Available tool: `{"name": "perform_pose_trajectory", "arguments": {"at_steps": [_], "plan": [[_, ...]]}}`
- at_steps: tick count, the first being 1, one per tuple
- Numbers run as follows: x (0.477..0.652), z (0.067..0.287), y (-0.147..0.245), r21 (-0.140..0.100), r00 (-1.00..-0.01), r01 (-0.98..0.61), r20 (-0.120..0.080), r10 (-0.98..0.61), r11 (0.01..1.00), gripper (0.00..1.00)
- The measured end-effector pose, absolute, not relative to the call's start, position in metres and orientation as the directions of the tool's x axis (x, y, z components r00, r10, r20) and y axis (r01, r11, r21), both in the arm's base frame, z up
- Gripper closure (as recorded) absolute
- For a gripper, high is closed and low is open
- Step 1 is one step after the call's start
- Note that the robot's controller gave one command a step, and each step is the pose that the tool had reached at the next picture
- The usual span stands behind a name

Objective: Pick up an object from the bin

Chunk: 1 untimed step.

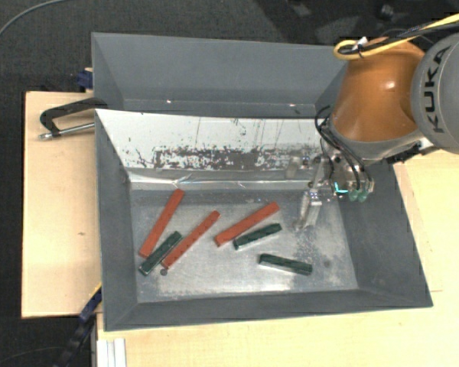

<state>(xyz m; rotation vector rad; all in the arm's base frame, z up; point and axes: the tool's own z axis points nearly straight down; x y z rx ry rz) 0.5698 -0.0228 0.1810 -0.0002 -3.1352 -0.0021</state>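
Shows a rounded, glossy orange cover (379,90) at the wrist, next to a grey arm link (450,82) with black KUKA letters. Carries a yellow cable (413,33) on top, thin black cables (343,165) and a silvery gripper (309,212) below.

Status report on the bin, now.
Claw over bare floor, right side of bin. Nearest: green stick beside red stick. Nothing between.

One camera is looking down on the bin (214,75) from above and somewhat from the near side, so the far wall is showing broad and the near wall thin. It is standing back enough to be taking in the whole bin, the arm (382,90) showing at right.
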Motion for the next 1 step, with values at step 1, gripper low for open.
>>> {"name": "perform_pose_trajectory", "arguments": {"at_steps": [1], "plan": [[0.5765,0.068,0.0279,0.003,-0.98,-0.199,0.005,-0.199,0.98,0.0]]}}
